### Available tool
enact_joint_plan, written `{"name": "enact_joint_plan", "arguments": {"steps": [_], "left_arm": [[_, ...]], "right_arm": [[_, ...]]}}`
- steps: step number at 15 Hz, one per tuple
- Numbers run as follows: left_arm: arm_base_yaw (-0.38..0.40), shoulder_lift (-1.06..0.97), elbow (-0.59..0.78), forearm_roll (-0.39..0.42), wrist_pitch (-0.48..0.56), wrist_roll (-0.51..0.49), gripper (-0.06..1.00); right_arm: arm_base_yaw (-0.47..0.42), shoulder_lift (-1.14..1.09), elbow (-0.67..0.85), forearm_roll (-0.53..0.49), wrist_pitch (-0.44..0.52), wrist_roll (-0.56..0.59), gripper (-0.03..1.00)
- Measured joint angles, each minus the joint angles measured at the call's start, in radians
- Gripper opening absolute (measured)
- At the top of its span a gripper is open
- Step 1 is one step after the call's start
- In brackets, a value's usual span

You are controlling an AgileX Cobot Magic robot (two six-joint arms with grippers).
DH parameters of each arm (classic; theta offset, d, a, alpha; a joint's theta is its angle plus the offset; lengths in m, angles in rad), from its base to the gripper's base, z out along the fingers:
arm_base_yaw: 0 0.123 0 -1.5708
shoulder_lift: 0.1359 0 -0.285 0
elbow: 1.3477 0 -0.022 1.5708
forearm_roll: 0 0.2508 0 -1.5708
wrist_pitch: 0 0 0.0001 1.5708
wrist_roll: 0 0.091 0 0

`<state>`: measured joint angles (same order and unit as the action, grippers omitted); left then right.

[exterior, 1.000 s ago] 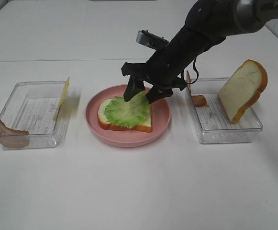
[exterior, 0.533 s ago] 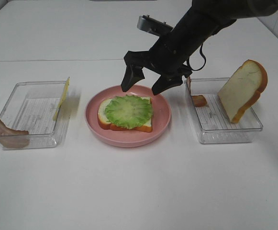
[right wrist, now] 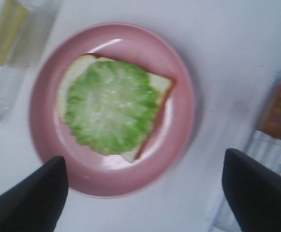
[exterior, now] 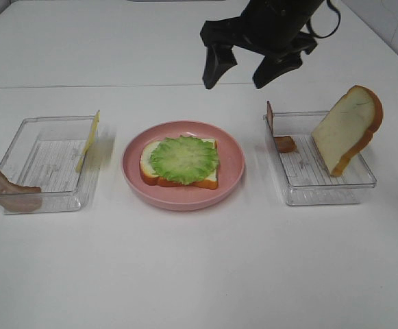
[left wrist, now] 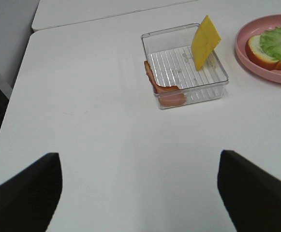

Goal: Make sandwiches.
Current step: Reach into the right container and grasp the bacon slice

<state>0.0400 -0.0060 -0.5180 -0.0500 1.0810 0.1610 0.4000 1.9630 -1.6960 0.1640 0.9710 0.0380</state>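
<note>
As the table (exterior: 199, 274) is laid out for assembly, stock flanks the middle. Right gripper (exterior: 238, 77): jaws spread, empty, high behind the plate, clear of the stack. Left gripper (left wrist: 140, 193): jaws spread, empty, over bare table near its tray. Left tray (exterior: 20, 133) and right tray (exterior: 322, 195): stock bins. Plate (exterior: 133, 179), between them: 1 bread slice (exterior: 207, 182) under lettuce (exterior: 183, 159). Spare slice (exterior: 346, 127) and cheese (exterior: 89, 140) lean on tray walls, edges up, likely for easy pinching. 2 bacon strips: left strip (exterior: 0, 185) against the left tray's outer wall, right strip (exterior: 284, 144) inside the right tray.

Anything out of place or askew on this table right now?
Yes. One bacon strip is draped over the outer corner of the left tray, partly outside it. The cheese stands on edge against that tray's wall, and the spare bread slice leans tilted against the rim of the right tray. The lettuce lies flat.
</note>
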Motion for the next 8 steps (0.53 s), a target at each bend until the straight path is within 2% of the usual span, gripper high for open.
{"name": "enact_joint_plan", "arguments": {"steps": [2,5,8], "left_arm": [[0.0,0.0,0.0,0.0,0.0,0.0,0.8],[0.0,0.0,0.0,0.0,0.0,0.0,0.8],[0.0,0.0,0.0,0.0,0.0,0.0,0.8]], "right_arm": [[0.0,0.042,-0.095,-0.137,0.098,0.072,0.83],[0.0,0.127,-0.189,-0.186,0.145,0.093,0.83],[-0.039,0.221,-0.269,-0.175,0.164,0.105,0.83]]}}
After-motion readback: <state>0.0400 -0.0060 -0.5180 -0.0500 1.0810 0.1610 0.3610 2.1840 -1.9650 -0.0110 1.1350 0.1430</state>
